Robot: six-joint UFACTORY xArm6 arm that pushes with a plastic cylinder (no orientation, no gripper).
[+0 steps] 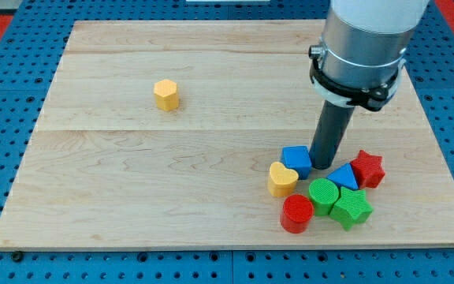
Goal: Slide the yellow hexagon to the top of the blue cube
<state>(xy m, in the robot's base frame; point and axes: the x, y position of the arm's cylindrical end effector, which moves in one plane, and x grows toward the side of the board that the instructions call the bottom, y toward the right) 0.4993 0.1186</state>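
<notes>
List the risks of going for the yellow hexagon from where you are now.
1. My tip sits in the cluster, right beside the blue cube and close to the blue triangle. Moving off could nudge the cube and shift the target spot.
2. The yellow hexagon lies alone, far off toward the view's left. An off-centre push over that long a slide may let it slip off my tip.
3. Overshooting could drive the hexagon into the cube or the yellow heart.

my tip stands upright, seemingly touching down, at the view's lower right.
</notes>
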